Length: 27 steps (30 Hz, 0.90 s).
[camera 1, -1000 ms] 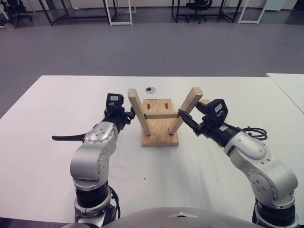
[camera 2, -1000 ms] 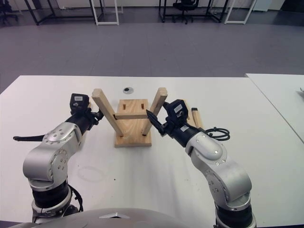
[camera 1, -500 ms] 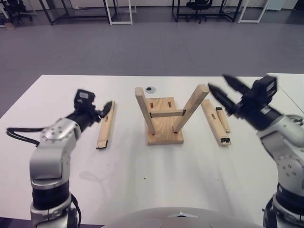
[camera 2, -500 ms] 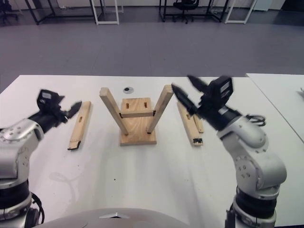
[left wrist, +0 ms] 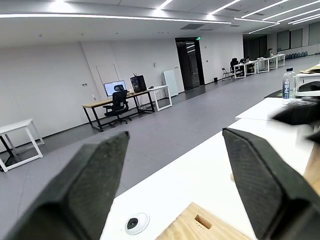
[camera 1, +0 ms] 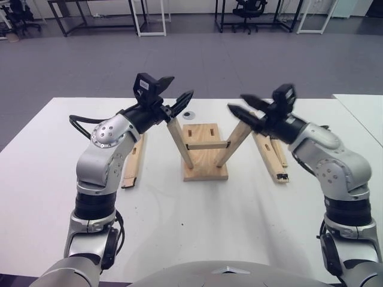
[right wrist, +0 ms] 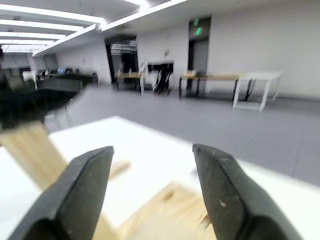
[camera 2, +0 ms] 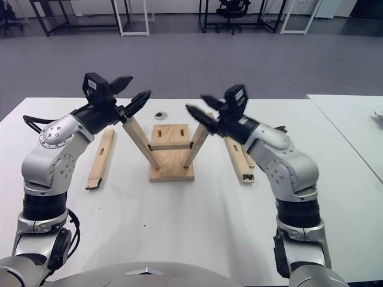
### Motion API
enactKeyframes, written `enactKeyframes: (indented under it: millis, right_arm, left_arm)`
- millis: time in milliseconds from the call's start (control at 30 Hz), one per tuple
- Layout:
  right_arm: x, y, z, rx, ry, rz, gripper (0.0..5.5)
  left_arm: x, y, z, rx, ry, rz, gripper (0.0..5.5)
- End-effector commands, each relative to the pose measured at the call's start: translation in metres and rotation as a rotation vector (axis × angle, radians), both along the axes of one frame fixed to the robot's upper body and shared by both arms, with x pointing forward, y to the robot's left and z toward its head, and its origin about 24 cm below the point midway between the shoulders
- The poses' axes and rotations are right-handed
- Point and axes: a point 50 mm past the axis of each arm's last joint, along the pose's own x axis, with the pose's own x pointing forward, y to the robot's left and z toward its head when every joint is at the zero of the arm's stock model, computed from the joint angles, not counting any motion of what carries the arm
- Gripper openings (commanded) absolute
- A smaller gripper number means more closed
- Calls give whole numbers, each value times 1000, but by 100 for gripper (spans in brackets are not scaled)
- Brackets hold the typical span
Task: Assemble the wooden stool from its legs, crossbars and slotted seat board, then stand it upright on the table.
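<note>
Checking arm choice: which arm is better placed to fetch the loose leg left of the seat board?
Left. The left gripper, open and empty, is on the same side of the board as the leg; the right gripper is across it.

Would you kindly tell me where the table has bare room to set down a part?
Widest: the near strip of the table, before the seat board. Also left of the loose leg. Crowded in the middle: the left gripper and right gripper, both open, hover by the standing legs; loose pieces lie right of the board.
</note>
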Motion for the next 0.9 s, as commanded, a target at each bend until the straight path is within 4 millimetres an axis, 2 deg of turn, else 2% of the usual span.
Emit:
enactKeyframes:
  millis: [33, 133, 233, 267, 333, 400, 467, 500, 567, 600, 633, 667, 767, 900]
  right_arm:
    - [7, -1, 51, 229, -86, 5, 295]
    - [7, -17, 97, 401, -167, 24, 295]
    - [2, -26, 127, 451, -229, 78, 295]
    - [3, -27, 130, 425, -238, 74, 295]
    - [19, -26, 120, 330, -182, -2, 295]
    - [34, -23, 93, 220, -70, -72, 295]
    - [44, -15, 59, 147, 51, -98, 295]
    - [44, -9, 38, 128, 110, -89, 295]
    - [32, 2, -2, 95, 210, -48, 295]
    - [27, 6, -11, 93, 225, -37, 295]
    - [25, 8, -10, 114, 212, -32, 295]
    - [27, 8, -1, 153, 188, -36, 295]
    - [30, 7, 26, 251, 124, -30, 295]
    - [37, -3, 78, 443, 21, -37, 295]
  left_arm:
    - [10, -8, 16, -75, 64, -64, 343]
    - [13, 0, 64, -205, -37, -74, 343]
    - [11, 11, 90, -271, -96, -51, 343]
    - [9, 13, 95, -276, -110, -44, 343]
    - [2, 11, 105, -297, -136, -54, 343]
    - [-4, 1, 99, -284, -116, -90, 343]
    - [0, -17, 65, -261, -2, -100, 343]
    - [4, -27, 38, -229, 82, -97, 343]
    - [12, -38, -40, -66, 264, -32, 343]
    - [12, -38, -67, 7, 310, -8, 343]
    - [12, -37, -76, 38, 312, -1, 343]
    - [15, -37, -71, 29, 283, 4, 343]
    - [25, -33, -37, -12, 162, 3, 343]
    - [22, -23, 26, -166, 26, -44, 343]
